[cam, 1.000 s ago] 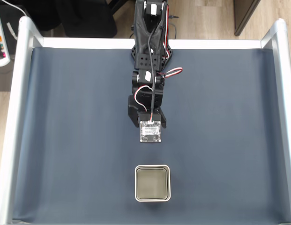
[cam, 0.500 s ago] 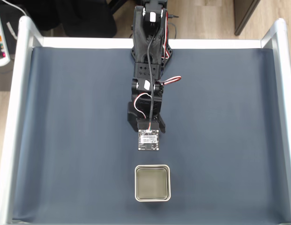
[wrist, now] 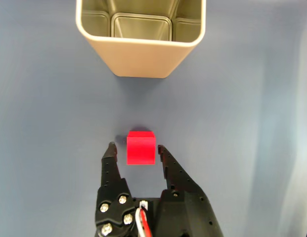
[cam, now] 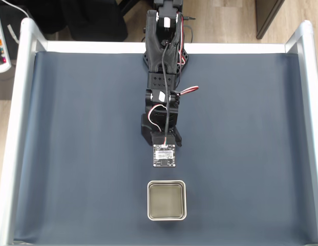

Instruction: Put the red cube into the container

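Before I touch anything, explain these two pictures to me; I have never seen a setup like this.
This is a small black robot arm with a two-finger gripper. The fixed view looks straight down at a table covered by a dark mat; the arm reaches from the far edge toward a square silver container, which is empty. The wrist view comes from a camera riding on the arm, looking past the fingers. There the red cube sits on the mat between the open fingers, a gap visible on each side, so nothing is held yet. The container lies beyond the cube.
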`<action>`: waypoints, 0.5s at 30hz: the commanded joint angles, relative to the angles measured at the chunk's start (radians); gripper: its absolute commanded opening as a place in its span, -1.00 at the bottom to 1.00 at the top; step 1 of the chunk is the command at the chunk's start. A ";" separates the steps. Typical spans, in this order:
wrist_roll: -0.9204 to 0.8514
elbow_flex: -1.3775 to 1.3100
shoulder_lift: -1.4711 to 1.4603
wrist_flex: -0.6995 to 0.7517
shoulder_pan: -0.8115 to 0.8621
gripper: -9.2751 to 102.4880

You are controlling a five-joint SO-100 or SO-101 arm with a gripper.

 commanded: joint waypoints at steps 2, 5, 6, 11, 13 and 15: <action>0.048 -0.014 -0.002 -0.071 -0.014 -0.83; 0.046 -0.031 0.003 -0.067 -0.009 -0.83; 0.037 -0.037 0.008 -0.055 -0.006 -0.83; 0.029 -0.129 0.078 0.120 0.008 -0.83; 0.020 -0.198 0.121 0.227 0.005 -0.83; 0.009 -0.290 0.140 0.331 0.000 -0.83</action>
